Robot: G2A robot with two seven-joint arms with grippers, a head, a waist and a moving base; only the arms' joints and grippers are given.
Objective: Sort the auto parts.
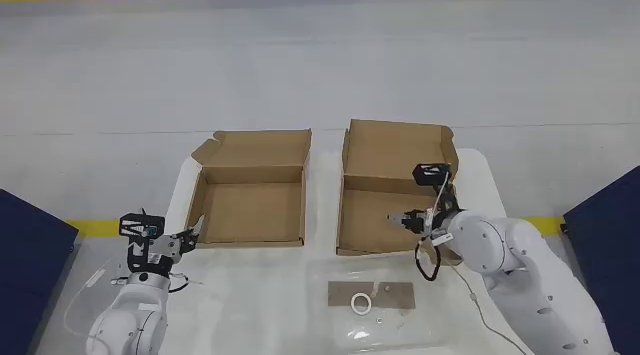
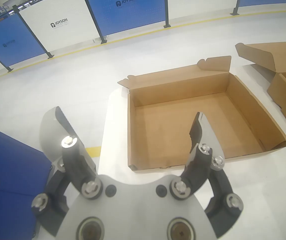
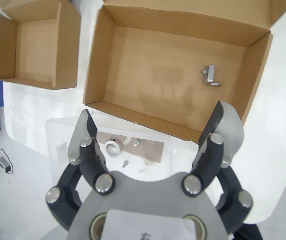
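We're over the right box point(image 1: 365, 217) on the far right part of the table point(image 1: 250, 280). The right gripper point(image 3: 151, 122) hangs above the box's near part with its fingers point(image 3: 214, 122) spread wide and nothing between them. The metal bracket point(image 3: 210, 76) lies on the box floor, close to the wall farthest from the left box point(image 1: 250, 210). It is beyond the fingertips and apart from both.

Outside the box, by the table's front edge, the card strip point(image 3: 150, 149) carries a metal ring point(image 3: 113, 148) and a small bolt point(image 3: 136, 142), with a second bolt point(image 3: 125, 164) just off its edge. We see the ring low beside one finger.

At the table's left side, the left gripper point(image 2: 128, 119) sits off the left box's near outer corner, fingers parted too, holding nothing.
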